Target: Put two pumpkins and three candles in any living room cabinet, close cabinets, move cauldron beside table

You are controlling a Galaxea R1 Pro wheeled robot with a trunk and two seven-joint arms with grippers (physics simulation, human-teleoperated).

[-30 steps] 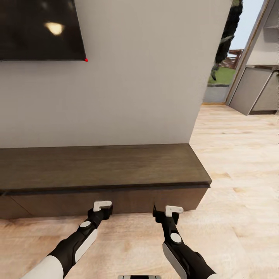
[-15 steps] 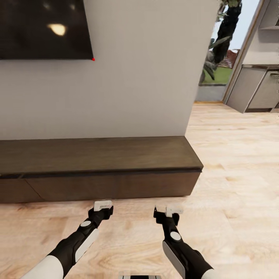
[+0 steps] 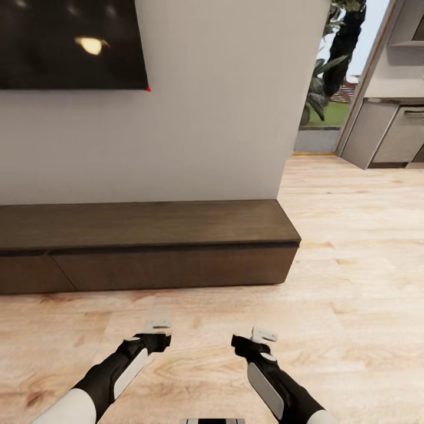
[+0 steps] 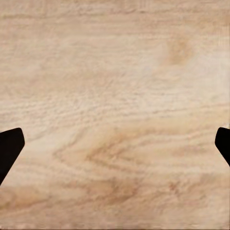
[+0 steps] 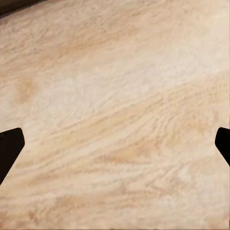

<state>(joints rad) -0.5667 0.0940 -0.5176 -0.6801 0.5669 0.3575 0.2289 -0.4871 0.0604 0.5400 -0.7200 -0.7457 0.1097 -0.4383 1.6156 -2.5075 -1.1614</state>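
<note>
Left gripper [image 3: 158, 331] spread empty, right gripper [image 3: 257, 337] likewise, cabinet [image 3: 147, 247] cut off left

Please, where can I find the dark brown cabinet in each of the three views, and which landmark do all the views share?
Head view: the cabinet runs along the wall, from the left edge to just right of the middle.
Right wrist view: a dark strip in one corner, probably the cabinet's base.
Left wrist view: I see light wooden floor here.
Shared landmark: the light wooden floor.
</note>
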